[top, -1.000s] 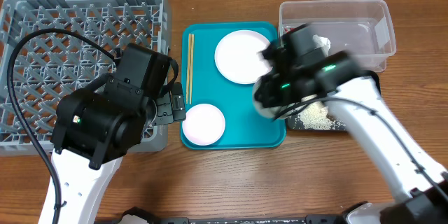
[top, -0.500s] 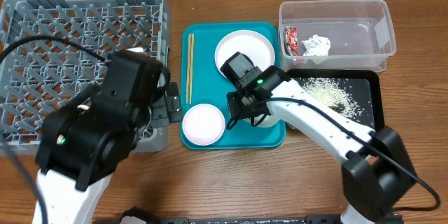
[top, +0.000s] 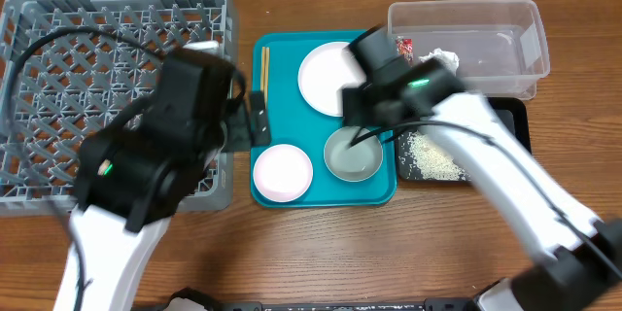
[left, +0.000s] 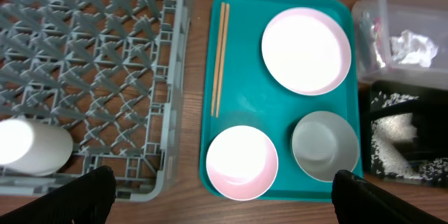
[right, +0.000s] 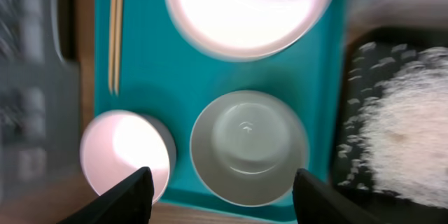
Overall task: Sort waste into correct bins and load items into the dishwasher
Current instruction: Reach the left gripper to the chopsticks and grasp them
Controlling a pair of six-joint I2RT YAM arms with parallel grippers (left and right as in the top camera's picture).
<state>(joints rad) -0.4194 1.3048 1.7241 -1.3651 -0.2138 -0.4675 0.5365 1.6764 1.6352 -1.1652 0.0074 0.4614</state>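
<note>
A: Where is the bowl (top: 352,155) sitting?

B: It is standing upright on the teal tray (top: 282,107) in the middle of the worktop, toward the front edge, just beside the saucer (top: 283,171). The plate (top: 330,78) and chopsticks (top: 263,92) are lying behind them.

A: What are the grippers doing?

B: The right gripper (right: 224,196) is hovering over the bowl, fingers spread wide, gripping nothing. The left gripper (left: 224,201) is hanging spread and empty too, between the rack (top: 58,19) and the teal tray.

A: And the waste?

B: The rice (top: 432,160) is lying in the black tray (left: 427,175) by the right edge; the tissue (left: 413,45) and wrapper (top: 404,49) are sitting in the tub (top: 510,44) at the far-right corner. A cup (left: 31,147) is resting in the rack.
</note>
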